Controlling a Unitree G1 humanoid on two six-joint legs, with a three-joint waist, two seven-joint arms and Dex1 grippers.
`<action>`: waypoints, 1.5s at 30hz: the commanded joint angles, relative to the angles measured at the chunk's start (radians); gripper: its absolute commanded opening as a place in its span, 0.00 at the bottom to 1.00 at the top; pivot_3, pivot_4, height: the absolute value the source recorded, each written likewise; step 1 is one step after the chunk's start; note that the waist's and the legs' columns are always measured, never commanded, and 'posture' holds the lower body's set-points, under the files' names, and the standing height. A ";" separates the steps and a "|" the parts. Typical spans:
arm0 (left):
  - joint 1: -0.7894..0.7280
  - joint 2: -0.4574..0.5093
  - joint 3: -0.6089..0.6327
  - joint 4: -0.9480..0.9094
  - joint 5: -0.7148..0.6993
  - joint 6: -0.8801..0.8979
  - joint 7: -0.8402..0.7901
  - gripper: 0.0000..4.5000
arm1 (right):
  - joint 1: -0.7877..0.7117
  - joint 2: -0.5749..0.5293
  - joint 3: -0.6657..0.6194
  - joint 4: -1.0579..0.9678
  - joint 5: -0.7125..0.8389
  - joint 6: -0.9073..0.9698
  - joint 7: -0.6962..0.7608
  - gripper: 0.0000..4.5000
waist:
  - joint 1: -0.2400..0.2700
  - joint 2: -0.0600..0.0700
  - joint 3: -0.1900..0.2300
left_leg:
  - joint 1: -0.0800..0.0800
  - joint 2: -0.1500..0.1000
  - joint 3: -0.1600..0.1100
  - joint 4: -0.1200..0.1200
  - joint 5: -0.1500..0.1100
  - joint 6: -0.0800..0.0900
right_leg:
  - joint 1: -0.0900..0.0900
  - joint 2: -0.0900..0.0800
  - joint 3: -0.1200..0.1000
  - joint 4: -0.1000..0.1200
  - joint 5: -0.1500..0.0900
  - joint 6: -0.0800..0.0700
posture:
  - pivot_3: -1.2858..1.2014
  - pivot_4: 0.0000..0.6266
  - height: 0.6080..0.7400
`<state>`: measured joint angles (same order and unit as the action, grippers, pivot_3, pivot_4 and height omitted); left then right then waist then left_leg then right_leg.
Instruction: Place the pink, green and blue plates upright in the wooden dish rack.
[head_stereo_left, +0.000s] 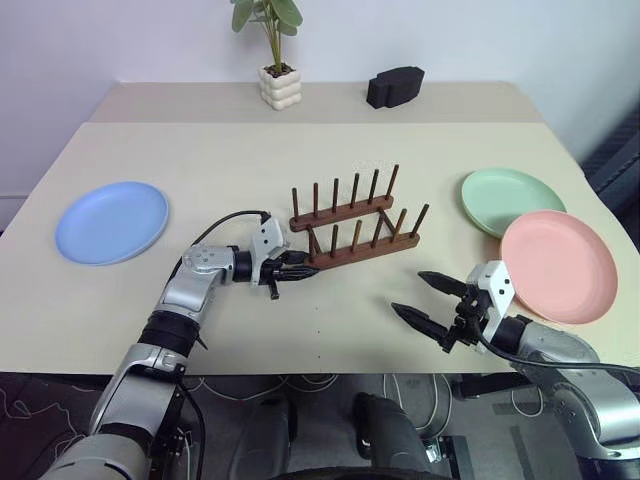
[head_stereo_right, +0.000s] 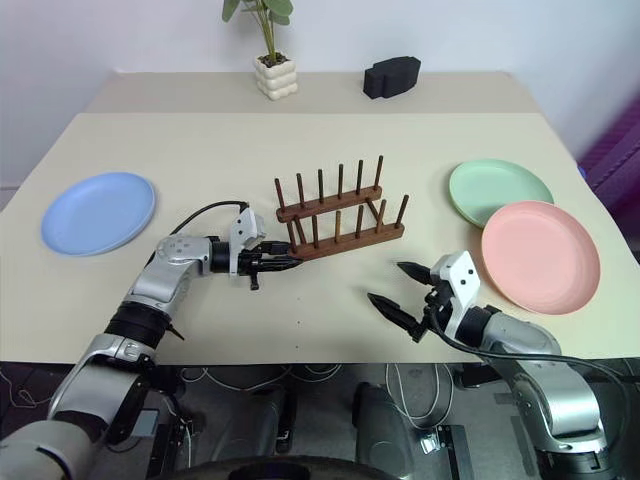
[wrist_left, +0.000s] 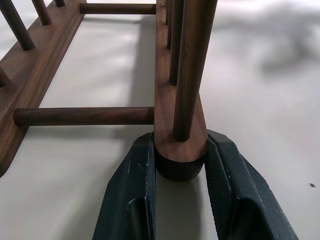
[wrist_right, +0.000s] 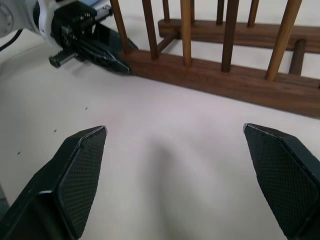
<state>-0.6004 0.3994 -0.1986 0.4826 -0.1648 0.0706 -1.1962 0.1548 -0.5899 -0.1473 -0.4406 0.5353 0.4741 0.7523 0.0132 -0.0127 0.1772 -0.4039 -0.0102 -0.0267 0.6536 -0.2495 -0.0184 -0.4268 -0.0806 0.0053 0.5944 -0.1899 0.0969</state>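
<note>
Straight ahead of your left end effector (head_stereo_left: 296, 271), pinched between its fingers, is the rounded end of the near rail of the wooden dish rack (head_stereo_left: 355, 226). The left wrist view shows both black pads pressed against that rail tip, so this end effector is narrowed down and gripping the rack itself, not a plate. From that grip the rack's long axis runs away from the left end effector, toward your right and slightly farther back on the table (head_stereo_left: 300, 160), with its pegs standing upright.

Your right end effector (head_stereo_left: 432, 298) hovers with its fingers spread wide and nothing in them, just short of the rack's near rail, roughly facing it.

The pink plate (head_stereo_left: 558, 265) lies flat just to the right of the right end effector, with the green plate (head_stereo_left: 510, 200) beyond it, their rims meeting or overlapping. That arm is plainly the nearer one for both. The blue plate (head_stereo_left: 111, 221) lies flat well out to the left of the left end effector. None is in the rack yet. Being round, the plates have no long axis; each faces straight up.
</note>
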 joint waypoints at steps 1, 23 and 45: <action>-0.015 -0.001 -0.029 0.018 0.006 -0.019 -0.065 0.17 | 0.006 -0.008 -0.009 -0.051 0.005 -0.009 -0.003 1.00 | 0.000 0.000 0.000 | 0.000 0.000 0.000 0.000 0.000 0.000 | 0.000 0.000 0.000 0.000 0.000 0.000 | 0.52 0.24 0.97; -0.095 0.001 -0.026 0.213 0.068 -0.156 -0.100 0.17 | -0.014 -0.011 0.016 -0.040 -0.004 -0.007 -0.005 1.00 | -0.005 0.000 0.000 | 0.000 0.000 0.000 0.001 0.000 0.000 | 0.000 0.001 0.000 0.000 0.000 0.000 | 0.52 0.24 0.97; 0.115 0.158 0.078 -0.106 -0.027 0.089 -0.063 0.35 | -0.045 -0.034 0.038 0.050 -0.140 -0.026 -0.053 0.13 | -0.022 0.000 0.000 | 0.001 0.003 0.000 -0.001 0.000 0.000 | -0.001 0.001 0.000 0.002 0.000 0.000 | 0.52 0.24 0.97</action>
<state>-0.5285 0.5437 -0.1194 0.4532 -0.1728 0.1049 -1.2481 0.1236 -0.6155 -0.1065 -0.3837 0.4028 0.4728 0.6961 -0.0087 -0.0127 0.1773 -0.4028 -0.0068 -0.0267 0.6525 -0.2496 -0.0181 -0.4276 -0.0796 0.0052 0.5961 -0.1898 0.0969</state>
